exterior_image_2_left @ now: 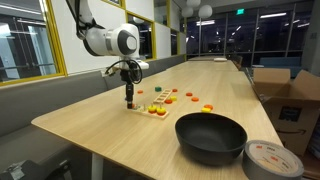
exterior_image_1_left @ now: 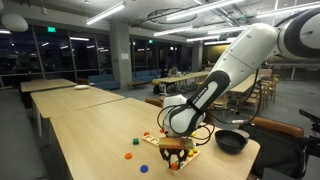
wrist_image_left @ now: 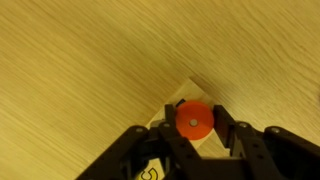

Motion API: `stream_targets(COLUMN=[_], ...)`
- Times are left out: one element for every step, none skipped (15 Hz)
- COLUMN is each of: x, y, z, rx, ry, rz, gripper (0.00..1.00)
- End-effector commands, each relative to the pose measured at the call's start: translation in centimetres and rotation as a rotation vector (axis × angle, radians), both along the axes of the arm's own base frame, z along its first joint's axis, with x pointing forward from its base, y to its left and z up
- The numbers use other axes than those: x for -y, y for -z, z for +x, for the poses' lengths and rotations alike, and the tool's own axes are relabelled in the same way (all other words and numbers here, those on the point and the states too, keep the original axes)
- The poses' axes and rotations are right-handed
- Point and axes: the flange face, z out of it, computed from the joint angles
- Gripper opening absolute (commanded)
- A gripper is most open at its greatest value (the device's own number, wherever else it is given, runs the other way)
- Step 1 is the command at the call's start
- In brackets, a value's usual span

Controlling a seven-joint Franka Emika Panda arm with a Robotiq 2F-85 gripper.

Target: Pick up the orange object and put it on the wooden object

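The gripper (wrist_image_left: 195,113) points down at the counter (wrist_image_left: 70,70), its 2 fingers (wrist_image_left: 150,150) pinching the orange object (wrist_image_left: 194,122), a round disc, from either side. The disc sits directly over a corner of the wooden object (wrist_image_left: 190,92); whether they touch is unclear. A black bowl (exterior_image_2_left: 211,137) stands well apart.
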Motion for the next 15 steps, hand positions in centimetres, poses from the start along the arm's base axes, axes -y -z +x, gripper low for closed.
stream_targets(x=[0.2, 0.2, 0.2, 0.2, 0.2, 0.2, 0.2, 0.2, 0.2, 0.3, 0.3, 0.4, 0.4, 0.6, 0.6], y=[0.3, 0.3, 0.3, 0.3, 0.3, 0.3, 0.3, 0.3, 0.2, 0.3, 0.2, 0.0, -0.2, -0.7, -1.1], z=[-0.9, -1.0, -1.0, -1.0, -1.0, -1.0, -1.0, -1.0, -1.1, -1.2, -1.3, -1.5, -1.7, -2.0, -2.3], rx=[0.002, 0.001, 0.001, 0.002, 0.002, 0.002, -0.001, -0.005, -0.007, -0.009, -0.01, -0.009, -0.009, -0.003, 0.001], ry=[0.0, -0.002, 0.0, 0.0, 0.0, 0.0, 0.001, 0.004, 0.006, 0.007, 0.011, 0.011, 0.011, 0.013, 0.014], rz=[0.023, 0.023, 0.023, 0.025, 0.025, 0.026, 0.029, 0.036, 0.04, 0.047, 0.052, 0.058, 0.063, 0.069, 0.075], gripper=[0.18, 0.18, 0.18, 0.18, 0.18, 0.18, 0.18, 0.68, 0.7, 0.75, 0.84, 0.91, 0.98, 1.0, 1.0])
